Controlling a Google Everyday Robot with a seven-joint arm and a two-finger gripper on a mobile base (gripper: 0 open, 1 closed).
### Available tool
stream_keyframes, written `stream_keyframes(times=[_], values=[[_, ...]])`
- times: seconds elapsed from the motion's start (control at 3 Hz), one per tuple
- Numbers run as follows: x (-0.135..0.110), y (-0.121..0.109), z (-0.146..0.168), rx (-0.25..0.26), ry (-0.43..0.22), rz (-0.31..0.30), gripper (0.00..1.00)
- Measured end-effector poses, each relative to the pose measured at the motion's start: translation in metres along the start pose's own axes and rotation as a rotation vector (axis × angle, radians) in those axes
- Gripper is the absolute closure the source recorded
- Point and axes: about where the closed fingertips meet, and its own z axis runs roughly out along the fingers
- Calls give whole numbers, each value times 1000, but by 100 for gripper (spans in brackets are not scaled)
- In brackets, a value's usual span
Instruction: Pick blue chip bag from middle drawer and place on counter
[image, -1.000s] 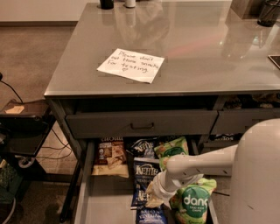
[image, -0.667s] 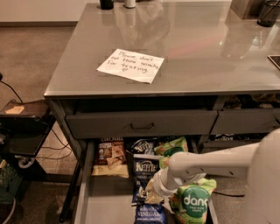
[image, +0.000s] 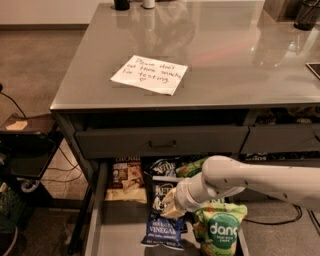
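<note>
Here, gripper (image: 173, 207) over "VINEGAR" blue chip bag (image: 163, 229)

Glossy grey counter (image: 240, 75) with 1 white handwritten note (image: 149, 74); claw (image: 172, 206) over middle drawer (image: 120, 236).

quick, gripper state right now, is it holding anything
gripper: low in the middle drawer, right over the blue chip bag; closed, holding it.

The white arm (image: 272, 182) extends from the right above the middle drawer (image: 122, 232). It bends at a rounded wrist joint (image: 220, 175) and angles down-left. Its tool (image: 172, 206) hangs low over the drawer's centre.
</note>
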Motion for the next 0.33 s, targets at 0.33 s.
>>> stream_keyframes(times=[0.33], values=[[-37,-18,-40,16,-77,22,100]])
